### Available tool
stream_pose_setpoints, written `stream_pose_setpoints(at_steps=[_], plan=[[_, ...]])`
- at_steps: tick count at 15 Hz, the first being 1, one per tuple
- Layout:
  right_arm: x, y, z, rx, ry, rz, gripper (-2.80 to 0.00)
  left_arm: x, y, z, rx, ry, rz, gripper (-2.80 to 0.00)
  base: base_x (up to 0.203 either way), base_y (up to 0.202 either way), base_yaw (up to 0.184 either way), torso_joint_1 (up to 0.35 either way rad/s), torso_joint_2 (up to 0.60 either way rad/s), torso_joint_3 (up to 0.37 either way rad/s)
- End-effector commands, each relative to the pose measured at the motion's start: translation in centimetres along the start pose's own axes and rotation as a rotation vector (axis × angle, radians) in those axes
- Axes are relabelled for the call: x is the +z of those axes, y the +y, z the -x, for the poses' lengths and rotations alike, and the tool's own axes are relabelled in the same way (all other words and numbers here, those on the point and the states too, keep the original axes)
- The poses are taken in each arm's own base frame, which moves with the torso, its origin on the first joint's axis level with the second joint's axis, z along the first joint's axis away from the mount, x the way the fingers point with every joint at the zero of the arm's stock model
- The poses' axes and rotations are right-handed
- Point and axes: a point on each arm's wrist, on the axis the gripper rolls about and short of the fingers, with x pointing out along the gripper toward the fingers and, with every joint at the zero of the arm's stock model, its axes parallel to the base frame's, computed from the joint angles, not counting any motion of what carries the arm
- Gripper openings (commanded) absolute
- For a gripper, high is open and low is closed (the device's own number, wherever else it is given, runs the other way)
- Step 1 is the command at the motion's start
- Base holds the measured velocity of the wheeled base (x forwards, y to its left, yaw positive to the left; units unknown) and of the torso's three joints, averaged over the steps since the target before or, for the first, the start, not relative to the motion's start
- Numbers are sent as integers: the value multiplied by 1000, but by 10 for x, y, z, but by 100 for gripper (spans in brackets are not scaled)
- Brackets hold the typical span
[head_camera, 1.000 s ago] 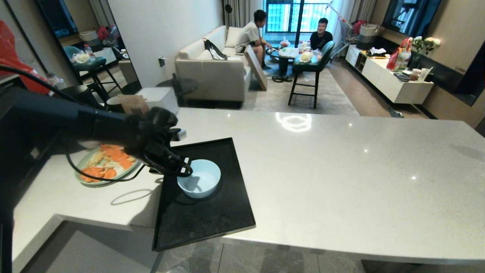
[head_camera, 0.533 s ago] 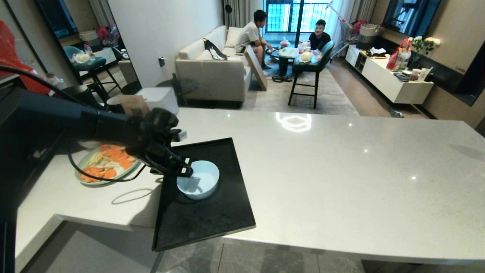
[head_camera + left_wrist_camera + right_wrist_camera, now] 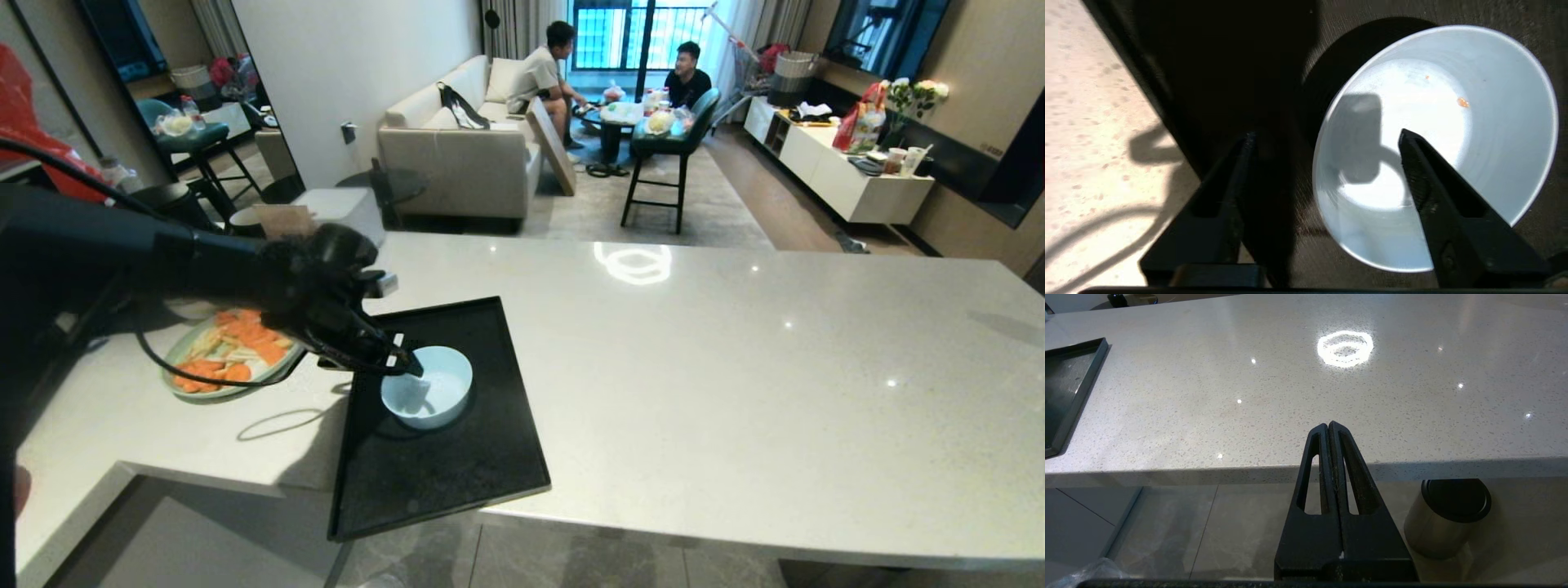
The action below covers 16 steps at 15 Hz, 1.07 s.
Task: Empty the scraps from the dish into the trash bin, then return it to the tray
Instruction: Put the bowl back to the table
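Now spread wide since a second ago, left gripper (image 3: 1327,136) straddling dish (image 3: 427,397) rim on tray (image 3: 457,482) — lift straight up, avoid nudging.

The left tool (image 3: 1327,136) now stands spread apart where a second ago it was clamped on the near rim of the dish (image 3: 427,398); one finger (image 3: 1437,196) hangs inside the bowl and the other outside it, neither pinching the rim. The dish has dropped from its slight tilt and sits flat on the tray (image 3: 457,482).
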Motion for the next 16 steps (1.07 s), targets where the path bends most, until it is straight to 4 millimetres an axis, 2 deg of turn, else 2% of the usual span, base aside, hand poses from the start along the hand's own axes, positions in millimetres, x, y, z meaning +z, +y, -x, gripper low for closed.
stream_pose_setpoints(at_steps=[1, 5, 12, 13, 16], plan=[[0, 0, 0, 0, 0, 0, -280, 4, 4, 23, 6, -52, 10, 0, 0, 0, 0, 0, 0, 0], [0, 0, 0, 0, 0, 0, -280, 1, 11, 60, 23, -120, 32, 0, 0, 0, 0, 0, 0, 0], [0, 0, 0, 0, -1, -1, -280, -35, 24, 131, 64, -211, 95, 0, 0, 0, 0, 0, 0, 0], [0, 0, 0, 0, -1, -1, -280, -43, 25, 140, 71, -219, 103, -280, 0, 0, 0, 0, 0, 0], [0, 0, 0, 0, 0, 0, -280, -72, 31, 165, 101, -240, 139, -280, 0, 0, 0, 0, 0, 0]])
